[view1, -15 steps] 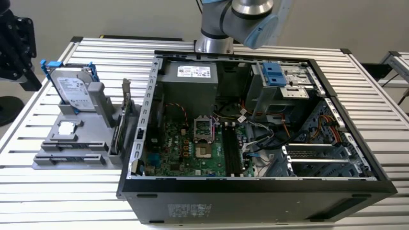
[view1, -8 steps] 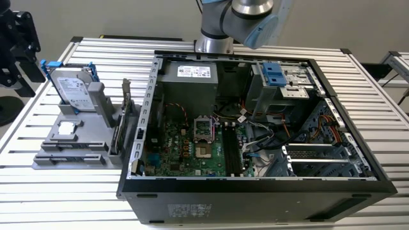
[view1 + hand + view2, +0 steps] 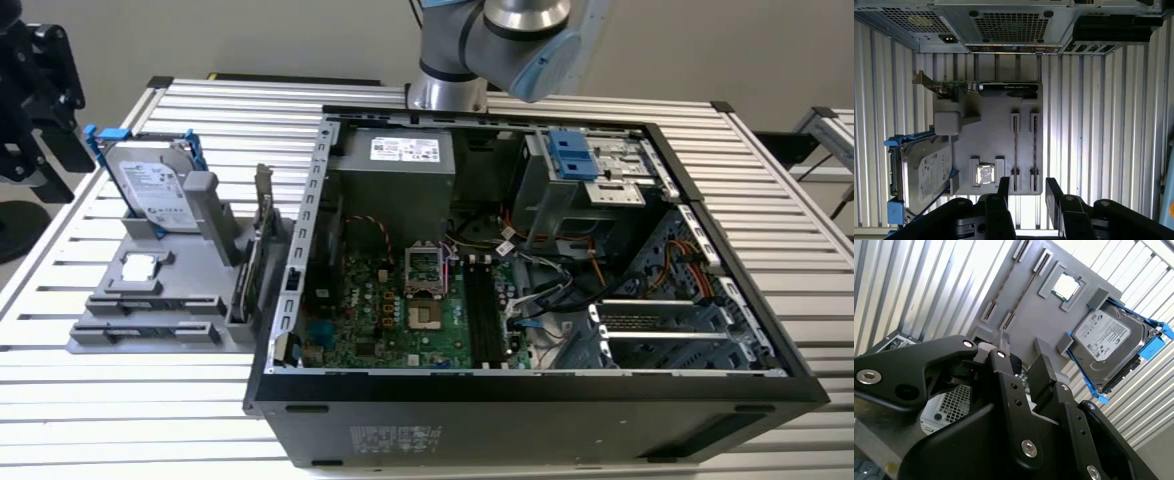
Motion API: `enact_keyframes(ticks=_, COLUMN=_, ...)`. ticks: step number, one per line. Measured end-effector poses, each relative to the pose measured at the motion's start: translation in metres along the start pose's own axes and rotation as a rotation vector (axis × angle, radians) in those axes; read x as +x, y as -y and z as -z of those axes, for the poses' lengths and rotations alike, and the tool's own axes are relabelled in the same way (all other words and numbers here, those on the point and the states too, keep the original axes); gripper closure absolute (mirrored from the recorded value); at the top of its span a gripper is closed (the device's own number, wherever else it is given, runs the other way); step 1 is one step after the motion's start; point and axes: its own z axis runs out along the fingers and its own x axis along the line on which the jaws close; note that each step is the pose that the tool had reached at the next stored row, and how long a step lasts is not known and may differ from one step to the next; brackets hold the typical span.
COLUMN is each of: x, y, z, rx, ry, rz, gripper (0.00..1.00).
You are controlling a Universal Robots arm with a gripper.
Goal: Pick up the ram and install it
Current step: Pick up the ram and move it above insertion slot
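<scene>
Two ram sticks stand on edge, side by side, in a grey holder plate (image 3: 994,135). They appear as thin dark strips in both wrist views: one ram (image 3: 1015,145) and the other ram (image 3: 1034,145), and again ram (image 3: 1006,282) and ram (image 3: 1025,290). My gripper (image 3: 1026,192) hangs above the plate's edge near the sticks' ends. It is open, its black fingers (image 3: 1003,190) apart with nothing between them. The second wrist view has the gripper (image 3: 1023,371) over the plate as well. The arm (image 3: 514,30) reaches in from the left of the table in the exterior view.
The plate (image 3: 147,315) also carries a silver hard drive with blue rails (image 3: 924,175), an upright card with a metal bracket (image 3: 984,90) and a small square chip (image 3: 985,174). The open computer case (image 3: 534,385) sits beside it, black memory slots (image 3: 481,315) on its motherboard.
</scene>
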Motion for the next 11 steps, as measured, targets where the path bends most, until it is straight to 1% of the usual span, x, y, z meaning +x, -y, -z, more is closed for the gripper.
enact_keyframes(ticks=11, x=0.0, y=0.0, z=-0.0026, rx=-0.0002, ry=-0.0002, rz=0.0, gripper=0.0)
